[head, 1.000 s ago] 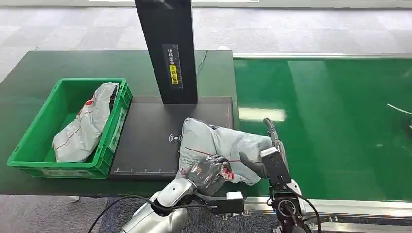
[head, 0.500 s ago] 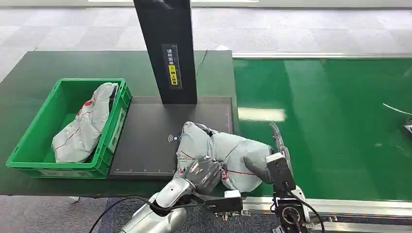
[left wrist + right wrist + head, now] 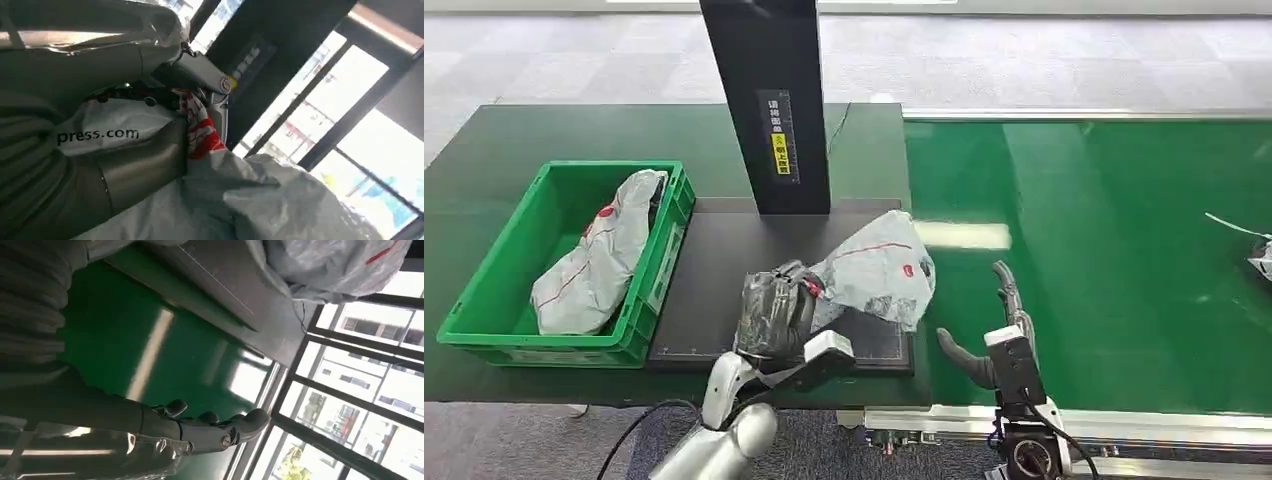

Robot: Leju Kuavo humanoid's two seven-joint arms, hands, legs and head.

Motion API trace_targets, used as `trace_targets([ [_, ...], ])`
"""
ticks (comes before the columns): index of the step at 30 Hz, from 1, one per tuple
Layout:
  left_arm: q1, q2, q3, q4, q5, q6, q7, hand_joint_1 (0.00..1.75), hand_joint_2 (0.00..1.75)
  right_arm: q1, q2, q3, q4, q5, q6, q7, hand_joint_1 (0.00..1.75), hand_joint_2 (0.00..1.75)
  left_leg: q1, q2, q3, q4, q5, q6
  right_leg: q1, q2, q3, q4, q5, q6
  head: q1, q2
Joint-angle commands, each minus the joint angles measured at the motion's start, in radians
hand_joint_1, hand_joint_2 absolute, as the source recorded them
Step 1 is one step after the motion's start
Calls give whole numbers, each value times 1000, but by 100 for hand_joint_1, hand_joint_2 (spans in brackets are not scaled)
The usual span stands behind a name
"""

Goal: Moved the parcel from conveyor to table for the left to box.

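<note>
- One grey parcel (image 3: 879, 268) with red markings hangs lifted above the black scanning pad (image 3: 714, 290), near the pad's right edge, below the dark upright column (image 3: 769, 100).
- Its left end is bunched inside the left hand (image 3: 772, 308), whose fingers (image 3: 200, 80) are clamped around the plastic.
- Right hand (image 3: 994, 330) hovers above the green conveyor (image 3: 1124, 260), just beside the table's right edge, fingers (image 3: 215, 432) spread apart and holding nothing.
- Green crate (image 3: 494, 300) sits at the dark table's (image 3: 554, 130) left front corner, another grey bag (image 3: 594, 260) lying inside it.
- Grey tiled floor (image 3: 1024, 60) stretches beyond the table; the wrist views show large windows (image 3: 360, 405).
</note>
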Motion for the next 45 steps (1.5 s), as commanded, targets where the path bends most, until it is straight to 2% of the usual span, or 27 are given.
trace_targets([
  [1, 96, -154, 464, -278, -58, 81, -424, 175, 175, -59, 3, 33, 62, -42, -25, -19, 0, 175, 0, 4, -1, 1, -1, 0, 1, 4, -2, 0, 0, 0, 0, 0],
  [2, 96, -165, 497, -316, -54, 81, -457, 175, 175, -67, 0, 42, 74, -52, -30, -25, 0, 175, 1, 3, -2, 1, -1, 0, 1, 3, -2, 0, 1, 0, 0, 0],
  [6, 98, -163, 545, -501, -107, 81, -457, 175, 175, -84, -13, 72, 102, -74, -34, -38, 0, 175, 1, 6, 3, -2, -1, 1, 1, 6, 2, -4, 2, 0, 0, 0],
  [7, 96, -158, 544, -520, -117, 81, -457, 175, 175, -86, -13, 75, 107, -78, -35, -40, 0, 175, 1, 5, -2, 2, -1, 0, 1, 5, -3, 1, 1, -1, 0, 0],
  [9, 84, -147, 538, -582, -120, 81, -457, 175, 175, -97, -16, 84, 125, -91, -37, -46, 0, 175, 1, 7, -1, 0, -1, 0, 1, 6, -3, 0, 1, -1, 0, 0],
  [12, 60, -147, 549, -642, -135, 81, -457, 175, 175, -121, -18, 96, 154, -102, -35, -52, 0, 175, 2, 2, -2, 1, 0, 0, 2, 2, -3, 0, 1, -1, 0, 0],
  [14, 49, -154, 576, -630, -141, 81, -457, 175, 175, -131, -23, 101, 170, -111, -38, -56, 0, 175, 1, 4, -2, 1, -1, 0, 2, 4, -3, 0, 1, 0, 0, 0],
  [15, 75, -107, 594, -632, -136, 81, -413, 175, 175, -130, -31, 104, 173, -121, -43, -61, 0, 175, 1, 3, -2, 0, 0, 0, 1, 3, -3, 0, 1, 0, 0, 0],
  [16, 35, -171, 653, -557, -172, 81, -457, 175, 175, -126, -32, 106, 169, -123, -47, -61, 0, 175, 1, 4, 0, 0, 0, 0, 1, 3, -1, -1, 1, 0, 0, 0],
  [18, -38, -171, 768, -425, -235, 81, -440, 175, 175, -110, -48, 111, 148, -133, -52, -60, 0, 175, 1, 2, 1, -2, 0, 0, 1, 1, 1, -2, 1, 0, 0, 0],
  [20, -74, -171, 811, -369, -269, 81, -426, 175, 175, -108, -53, 111, 141, -135, -52, -58, 0, 175, 0, 0, 0, -1, 1, 0, 0, 0, 0, 0, 0, 0, 0, 0],
  [22, -130, -140, 855, -235, -410, 81, -268, 175, 175, -108, -57, 109, 133, -137, -56, -49, 0, 175, 0, 0, 0, -1, 1, 0, 0, -1, 0, 0, 0, -1, 0, 0],
  [25, -206, -25, 812, -20, -538, 81, 47, 175, 175, -119, -59, 106, 136, -139, -53, -40, 0, 175, 0, -1, 2, -3, 2, 0, 0, -2, 2, -2, 1, -1, 0, 0],
  [28, -247, 72, 799, 131, -487, 81, 168, 175, 175, -135, -57, 111, 147, -138, -40, -34, 0, 175, -1, 0, 3, -3, 3, -1, 0, 0, 2, -2, 1, -1, 0, 0],
  [31, -264, 100, 835, 218, -460, 81, 203, 175, 175, -146, -50, 113, 155, -136, -39, -24, 0, 175, 0, 2, 2, -2, 2, -1, 0, 1, 1, -1, 1, -2, 0, 0],
  [32, -258, 108, 858, 223, -431, 81, 183, 175, 175, -149, -48, 116, 157, -134, -37, -23, 0, 175, 0, 2, 3, -3, 2, -1, 0, 2, 1, -2, 2, -2, 0, 0],
  [34, -245, 84, 983, 176, -407, 81, 116, 175, 175, -149, -46, 119, 157, -131, -36, -23, 0, 175, 0, 3, 2, -2, 2, -1, 1, 3, 0, -1, 1, -1, 0, 0],
  [35, -245, 84, 983, 176, -407, 81, 116, 175, 175, -149, -46, 119, 157, -131, -36, -23, 0, 175, 0, 4, 2, -1, 1, -1, 1, 4, 0, 0, 1, -1, 0, 0],
  [37, -249, 9, 1264, 61, -358, 81, -138, 175, 175, -138, -45, 123, 150, -129, -37, -22, 0, 175, 1, 5, 1, -1, 1, -1, 1, 5, 0, 0, 1, -1, 0, 0],
  [38, -249, 9, 1264, 61, -358, 81, -138, 175, 175, -138, -45, 123, 150, -129, -37, -22, 0, 175, 1, 5, 0, -1, 1, -1, 1, 4, -1, 0, 1, -1, 0, 0],
  [39, -283, -13, 1418, 74, -359, 81, -273, 175, 175, -131, -46, 125, 149, -129, -44, -23, 0, 175, 1, 5, 1, -1, 1, -1, 1, 5, 0, -1, 1, -1, 0, 0],
  [40, -300, -16, 1480, 92, -367, 81, -323, 175, 175, -126, -46, 124, 149, -131, -48, -24, 0, 175, 1, 5, 0, 0, 1, -1, 2, 4, -2, 0, 1, -2, 0, 0],
  [44, -323, -20, 1539, 99, -416, 81, -336, 175, 175, -122, -46, 124, 149, -133, -48, -24, 0, 175, 1, 2, -1, -1, 2, -1, 1, 1, -2, 0, 1, -2, 0, 0],
  [45, -330, -4, 1526, 146, -454, 81, -296, 175, 175, -121, -43, 122, 149, -132, -50, -18, 0, 175, 1, 2, 0, -1, 2, -1, 1, 1, -1, -1, 1, -2, 1, 0],
])
